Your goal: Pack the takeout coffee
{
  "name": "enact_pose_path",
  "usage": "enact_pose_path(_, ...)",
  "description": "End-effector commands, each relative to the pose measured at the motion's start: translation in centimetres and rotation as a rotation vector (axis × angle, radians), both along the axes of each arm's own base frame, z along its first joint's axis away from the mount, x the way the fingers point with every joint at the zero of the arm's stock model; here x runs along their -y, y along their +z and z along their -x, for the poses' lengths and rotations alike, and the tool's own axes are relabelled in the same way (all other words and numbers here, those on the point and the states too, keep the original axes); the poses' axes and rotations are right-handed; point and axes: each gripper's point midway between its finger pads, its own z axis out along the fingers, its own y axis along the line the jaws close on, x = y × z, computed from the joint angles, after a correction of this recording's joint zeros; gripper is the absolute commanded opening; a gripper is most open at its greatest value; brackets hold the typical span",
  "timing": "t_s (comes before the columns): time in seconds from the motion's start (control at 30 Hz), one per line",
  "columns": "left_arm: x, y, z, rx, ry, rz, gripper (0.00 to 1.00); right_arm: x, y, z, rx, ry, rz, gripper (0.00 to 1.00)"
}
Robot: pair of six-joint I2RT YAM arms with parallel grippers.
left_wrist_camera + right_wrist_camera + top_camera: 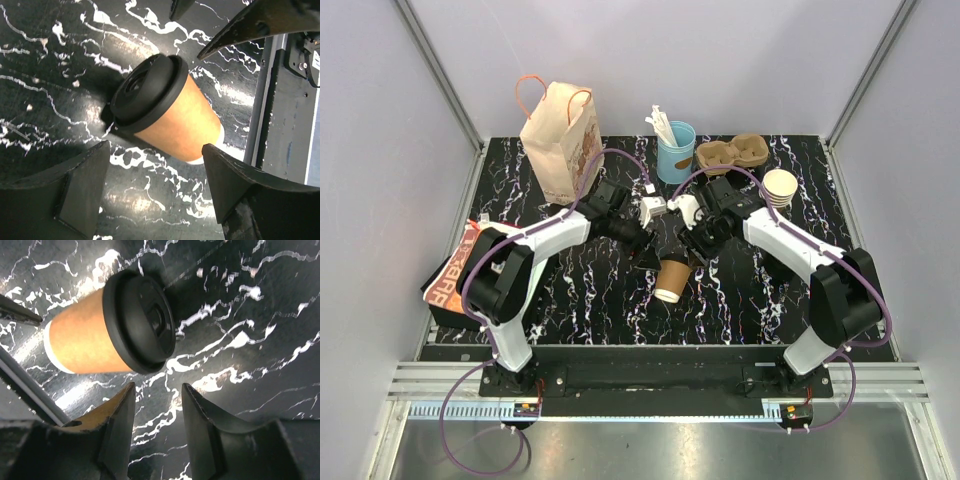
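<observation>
Coffee cup lies on its side on the table, just to the 6 o'clock side of centre. Black lid is on and looks fully seated; lid end points to 12 o'clock, pale base to 6 o'clock. No spill visible. Both arms converge just past the cup's lid end. Left gripper: jaws spread wide, nothing held; in its wrist view the cup sits ahead of the gap, and no finger contact shows. Right gripper: jaws only narrowly parted, empty, tips just short of the lid rim and apart from it. Farther back: brown paper bag standing at 11 o'clock, blue cup of white sticks at 12, pulp cup carrier and a stack of paper cups toward 1 to 2 o'clock. Judgement: lidding looks done and the step in hand is picking up the tipped cup. Next move likely calls for the wide left jaws to close across the cup wall rather than the lid, then righting it before carrying it to carrier or bag. Risk: the cup rolling away, or the lid popping under squeeze.
</observation>
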Motion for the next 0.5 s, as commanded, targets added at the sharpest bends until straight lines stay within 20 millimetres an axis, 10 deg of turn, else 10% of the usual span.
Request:
enact_pose_path(0.0,-0.2,-0.5,-0.6,-0.026,0.014,-0.009,0.77,-6.1,5.6,-0.5,0.247,0.246,-0.17,0.48)
enact_pose_path(0.47,-2.1,-1.1,-1.0,-0.05,0.033,-0.019,0.77,-8.0,4.9,-0.9,0.29,0.286,-0.13,0.47)
